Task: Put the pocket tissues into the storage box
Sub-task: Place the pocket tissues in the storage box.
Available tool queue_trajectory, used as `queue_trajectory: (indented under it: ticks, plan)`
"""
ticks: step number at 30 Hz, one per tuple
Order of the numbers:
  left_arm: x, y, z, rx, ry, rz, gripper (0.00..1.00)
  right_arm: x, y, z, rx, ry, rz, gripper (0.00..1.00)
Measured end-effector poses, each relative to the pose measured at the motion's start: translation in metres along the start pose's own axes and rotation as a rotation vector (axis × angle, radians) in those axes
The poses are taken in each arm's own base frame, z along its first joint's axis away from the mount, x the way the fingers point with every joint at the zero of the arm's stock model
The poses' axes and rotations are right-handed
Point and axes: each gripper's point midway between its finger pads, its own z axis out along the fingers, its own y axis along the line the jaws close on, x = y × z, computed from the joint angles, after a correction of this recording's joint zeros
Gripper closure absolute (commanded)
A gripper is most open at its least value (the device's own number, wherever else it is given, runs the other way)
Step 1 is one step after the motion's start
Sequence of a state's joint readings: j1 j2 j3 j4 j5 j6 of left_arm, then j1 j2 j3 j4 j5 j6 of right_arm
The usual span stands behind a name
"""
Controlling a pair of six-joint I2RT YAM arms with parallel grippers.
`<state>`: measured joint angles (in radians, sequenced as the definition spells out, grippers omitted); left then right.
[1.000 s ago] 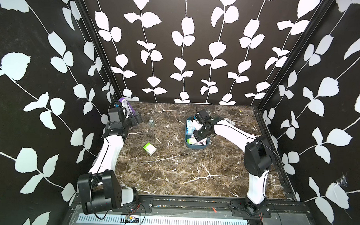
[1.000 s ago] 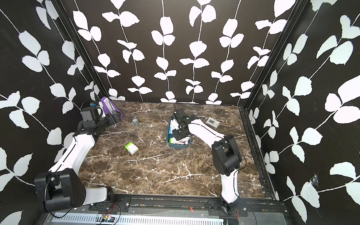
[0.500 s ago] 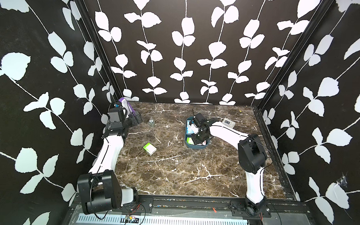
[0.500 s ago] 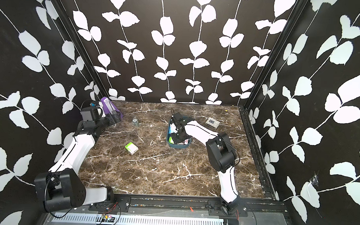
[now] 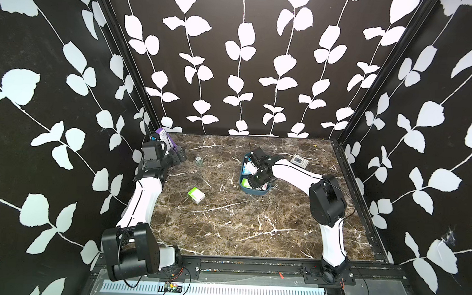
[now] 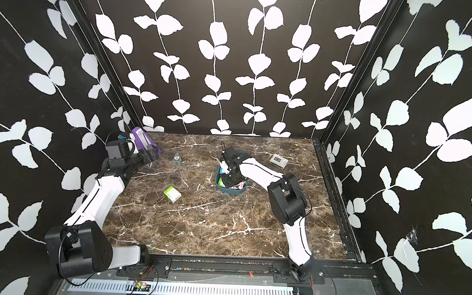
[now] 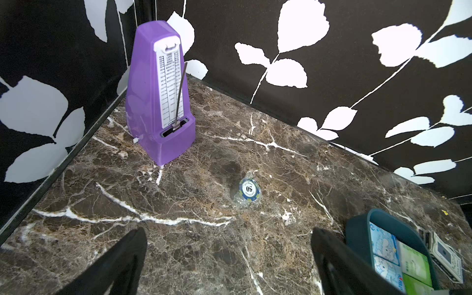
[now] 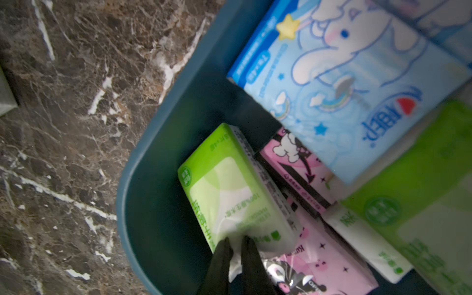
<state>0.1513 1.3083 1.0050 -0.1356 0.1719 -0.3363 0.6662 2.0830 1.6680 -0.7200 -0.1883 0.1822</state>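
Observation:
The storage box (image 5: 255, 192) (image 6: 229, 191) is a dark teal tub at mid-table, with several pocket tissues inside. My right gripper (image 5: 256, 180) (image 6: 229, 177) reaches down into its near end. In the right wrist view the fingertips (image 8: 236, 242) pinch the wrapper edge of a green pack (image 8: 229, 194) that leans on the box floor, beside a blue cartoon pack (image 8: 344, 84) and pink packs (image 8: 301, 168). One more green pack (image 5: 196, 194) (image 6: 172, 193) lies loose on the marble to the left. My left gripper (image 7: 229, 255) (image 5: 179, 157) hovers open and empty at the back left.
A purple metronome (image 7: 159, 97) (image 5: 163, 136) stands in the back left corner, right by the left gripper. A wrapped poker chip (image 7: 249, 190) (image 5: 198, 159) lies between it and the box. A flat white-grey gadget (image 5: 300, 160) lies behind the box on the right.
My right gripper has sunk a little toward the box's near end with the green pack, and its elbow has drawn in to the left. The left arm is unmoved.

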Motion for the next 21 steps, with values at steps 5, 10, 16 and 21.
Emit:
queue_trajectory:
  ticks: [5,10,16,21]
  plan:
    - [0.0,0.0,0.0,0.0,0.0,0.0,0.01,-0.01,-0.001,-0.014,-0.003,-0.031,0.006,0.76]
    - [0.0,0.0,0.0,0.0,0.0,0.0,0.01,-0.023,-0.008,-0.034,0.01,-0.071,0.018,0.76]
    - [0.0,0.0,0.0,0.0,0.0,0.0,0.01,-0.018,-0.014,-0.037,0.023,-0.051,0.04,0.81]
    - [0.0,0.0,0.0,0.0,0.0,0.0,0.01,-0.017,-0.012,-0.034,0.015,-0.043,0.057,0.87]
